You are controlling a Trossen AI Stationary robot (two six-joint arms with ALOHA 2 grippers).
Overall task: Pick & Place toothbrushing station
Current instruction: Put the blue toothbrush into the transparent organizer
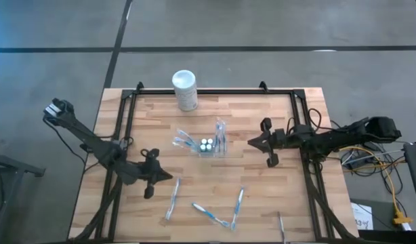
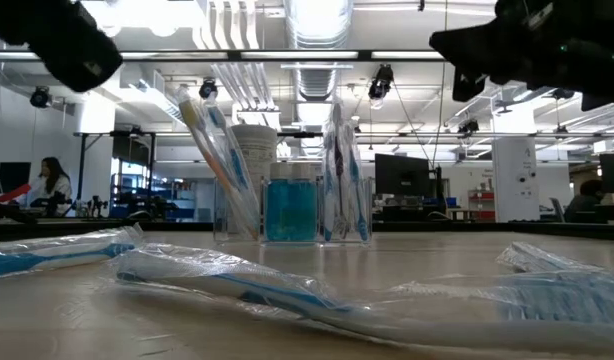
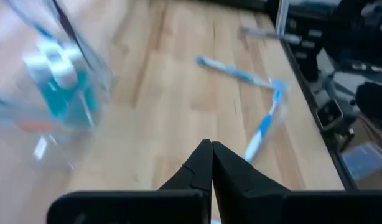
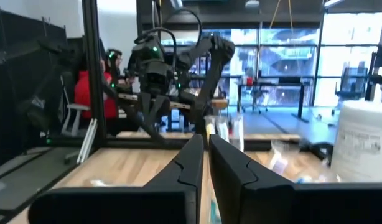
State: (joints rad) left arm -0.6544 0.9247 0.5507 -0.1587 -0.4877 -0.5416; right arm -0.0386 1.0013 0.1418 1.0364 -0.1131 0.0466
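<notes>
The toothbrushing station (image 1: 208, 144) is a small clear plastic holder standing on its base at the table's middle. It holds wrapped toothbrushes and small blue bottles with white caps. It also shows in the low view (image 2: 292, 205) and, blurred, in the left wrist view (image 3: 54, 93). My left gripper (image 1: 171, 177) is shut and empty above the table, near and left of the holder. My right gripper (image 1: 251, 142) is shut and empty, right of the holder and pointing at it (image 4: 222, 130).
A white canister stands at the far edge. Wrapped toothbrushes lie loose near the front: one (image 1: 173, 198), another (image 1: 211, 214), a third (image 1: 238, 207). A black frame (image 1: 215, 91) runs round the table top. People sit in the room beyond (image 4: 107, 87).
</notes>
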